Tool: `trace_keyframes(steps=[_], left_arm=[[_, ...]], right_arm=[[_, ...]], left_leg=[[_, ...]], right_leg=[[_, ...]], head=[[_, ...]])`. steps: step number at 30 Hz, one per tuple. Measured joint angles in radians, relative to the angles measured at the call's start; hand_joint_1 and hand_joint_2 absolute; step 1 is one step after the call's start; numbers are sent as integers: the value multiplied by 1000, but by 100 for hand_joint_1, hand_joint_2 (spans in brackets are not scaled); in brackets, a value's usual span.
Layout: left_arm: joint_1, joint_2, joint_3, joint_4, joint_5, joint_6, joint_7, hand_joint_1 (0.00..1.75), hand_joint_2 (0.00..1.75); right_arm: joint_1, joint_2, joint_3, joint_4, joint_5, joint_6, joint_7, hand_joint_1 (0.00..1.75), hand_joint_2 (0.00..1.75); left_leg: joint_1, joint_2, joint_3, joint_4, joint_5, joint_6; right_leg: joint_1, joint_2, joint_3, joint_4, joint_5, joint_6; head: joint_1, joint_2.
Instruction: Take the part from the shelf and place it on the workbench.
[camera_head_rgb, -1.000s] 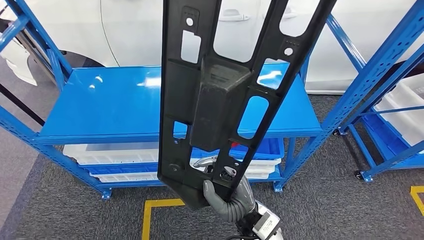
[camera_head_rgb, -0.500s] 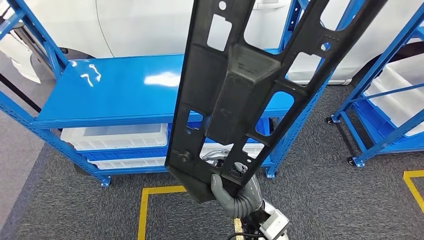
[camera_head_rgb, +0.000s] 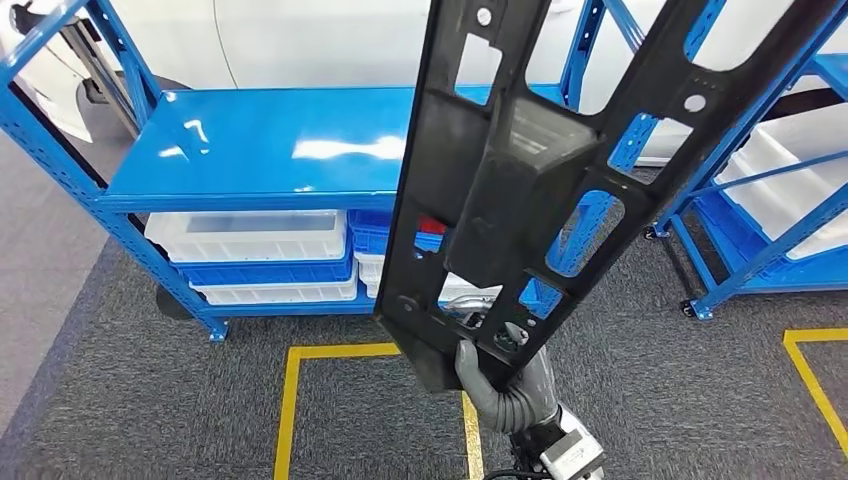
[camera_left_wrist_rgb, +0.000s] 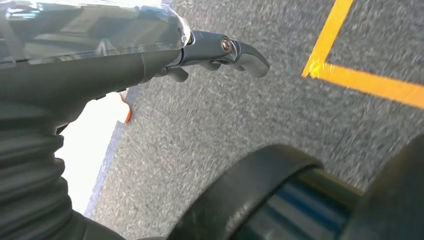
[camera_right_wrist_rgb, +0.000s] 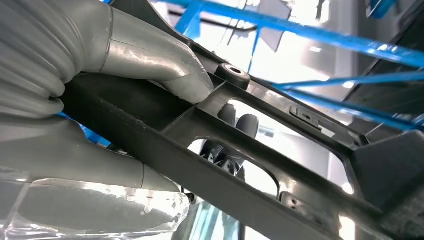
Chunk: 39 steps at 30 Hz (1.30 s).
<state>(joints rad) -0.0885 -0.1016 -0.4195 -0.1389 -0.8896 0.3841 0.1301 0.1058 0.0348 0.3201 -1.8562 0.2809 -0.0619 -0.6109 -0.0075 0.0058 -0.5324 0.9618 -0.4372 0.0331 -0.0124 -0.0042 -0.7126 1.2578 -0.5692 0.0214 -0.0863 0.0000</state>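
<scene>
A long, flat black plastic part with many rectangular cut-outs, round holes and a raised boxy block at its middle stands nearly upright, leaning slightly right. It is held at its lower end by the right robot hand, above grey carpet, in front of a blue metal shelf.

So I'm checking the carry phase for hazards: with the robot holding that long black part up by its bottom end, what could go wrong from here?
1. The right robot hand grips the black part only at its lower end, so the tall piece may tip or slip.
2. The part stands close in front of the blue shelf and its uprights; swinging it could strike the frame.
3. It blocks much of the head view, so obstacles ahead may go unseen.
</scene>
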Motion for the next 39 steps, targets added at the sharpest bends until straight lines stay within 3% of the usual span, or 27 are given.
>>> trace_keyframes(steps=[1,2,3,4,6,7,9,10,12,14,15,17,19,21,23,25,26,29,30,31,32,33,35,37,39], left_arm=[[1,0,0,0,0,2,-1,0,175],[2,0,0,0,0,3,-2,0,175],[3,-1,0,0,0,3,-3,0,175],[3,0,0,0,0,3,-3,0,175],[2,0,0,0,-1,3,-2,0,175],[2,0,0,0,-1,3,-1,0,175],[4,1,0,0,-1,3,1,0,175],[6,2,0,0,0,3,1,0,175],[8,3,0,0,0,2,2,0,175],[8,3,0,0,0,2,1,0,175],[8,3,0,0,0,3,1,0,175],[10,3,0,0,0,3,1,0,175],[11,3,0,0,0,2,1,0,175],[13,4,0,0,-2,4,0,0,175],[14,4,0,0,-6,7,0,0,175],[14,3,0,0,-9,9,-2,0,175],[14,2,0,0,-9,10,-2,0,175],[18,0,0,0,-9,14,-4,0,175],[20,0,0,0,-9,16,-4,0,175],[21,0,0,0,-9,17,-4,0,175],[22,0,0,0,-9,18,-5,0,175],[23,0,0,0,-9,19,-4,0,175],[23,-1,0,0,-9,19,-4,0,175],[24,0,0,0,-9,18,-3,0,175],[24,1,0,0,-10,18,-3,0,175]], right_arm=[[7,-1,-11,-1,-1,-5,-4,175,175],[13,-2,-22,-2,-3,-10,-7,175,175],[17,-3,-31,-4,-6,-13,-10,175,175],[20,-3,-39,-7,-8,-15,-12,175,175],[25,-5,-49,-15,-11,-20,-14,175,175],[28,-5,-52,-19,-12,-23,-16,175,175],[35,-6,-57,-22,-12,-25,-18,175,175],[37,-6,-58,-23,-12,-26,-18,175,175],[38,-6,-60,-25,-13,-25,-19,175,175],[40,-6,-61,-28,-15,-25,-18,175,175],[42,-6,-63,-29,-18,-24,-17,175,175],[47,-6,-66,-29,-28,-20,-14,175,175],[53,-6,-67,-30,-37,-12,-12,175,175],[57,-6,-67,-31,-42,-4,-11,175,175],[58,-6,-67,-31,-47,1,-11,175,175],[61,-6,-68,-32,-49,5,-11,175,175],[62,-6,-69,-32,-49,7,-11,175,175],[66,-6,-74,-31,-51,10,-10,175,175],[70,-7,-76,-31,-52,10,-10,175,175],[76,-7,-79,-31,-54,11,-10,175,175],[81,-8,-82,-31,-55,11,-11,175,175],[86,-8,-85,-31,-58,11,-11,175,175],[92,-8,-89,-31,-61,10,-11,175,175],[95,-8,-91,-34,-63,10,-12,175,175],[100,-8,-93,-38,-64,10,-12,175,175]], left_leg=[[1,1,-19,3,13,-3],[2,1,-40,9,25,-6],[4,2,-61,17,35,-11],[5,2,-81,28,43,-16],[4,1,-108,49,55,-28],[3,1,-114,54,62,-34],[5,1,-120,54,76,-47],[7,0,-126,59,69,-53],[10,0,-149,119,-1,-63],[11,0,-181,241,-93,-70],[11,0,-190,298,-110,-71],[11,-2,-172,334,-79,-67],[9,-18,-89,237,-34,-51],[5,-43,9,95,-44,-33],[1,-47,47,29,-66,-27],[5,-32,48,11,-57,-24],[8,-23,49,3,-48,-19],[9,5,39,-3,-31,-11],[8,15,33,-1,-29,-11],[8,24,29,1,-28,-12],[9,34,25,4,-28,-14],[10,43,24,8,-29,-16],[7,58,20,20,-36,-26],[1,73,17,33,-45,-37],[-1,90,17,36,-48,-46]], right_leg=[[-3,0,7,32,9,4],[-6,0,30,32,37,8],[-10,0,70,-2,66,11],[-12,0,123,-64,74,13],[-10,2,213,-192,43,6],[-7,3,233,-228,25,-2],[-5,1,227,-238,29,-23],[-5,-1,219,-238,39,-32],[-7,-4,197,-240,61,-47],[-4,-3,171,-239,80,-53],[-2,0,158,-239,90,-53],[2,7,132,-237,109,-51],[5,19,112,-236,126,-48],[6,34,100,-235,141,-42],[4,46,94,-237,154,-30],[4,51,90,-233,159,-18],[5,46,81,-217,145,-12],[-1,21,15,-66,45,3],[-4,17,-5,-9,19,7],[-6,14,-11,19,13,11],[-9,9,0,13,23,15],[-11,2,30,-30,48,17],[-9,-38,104,-155,94,14],[-3,-66,134,-220,103,-4],[1,-53,129,-222,101,-23]], head=[[0,0],[0,0],[0,0],[0,0],[0,0],[0,0],[0,0],[0,0],[0,0],[0,0],[0,0],[0,0],[0,0],[0,0],[0,0],[0,0],[0,0],[0,0],[0,0],[0,0],[0,0],[0,0],[0,0],[0,0],[0,0]])
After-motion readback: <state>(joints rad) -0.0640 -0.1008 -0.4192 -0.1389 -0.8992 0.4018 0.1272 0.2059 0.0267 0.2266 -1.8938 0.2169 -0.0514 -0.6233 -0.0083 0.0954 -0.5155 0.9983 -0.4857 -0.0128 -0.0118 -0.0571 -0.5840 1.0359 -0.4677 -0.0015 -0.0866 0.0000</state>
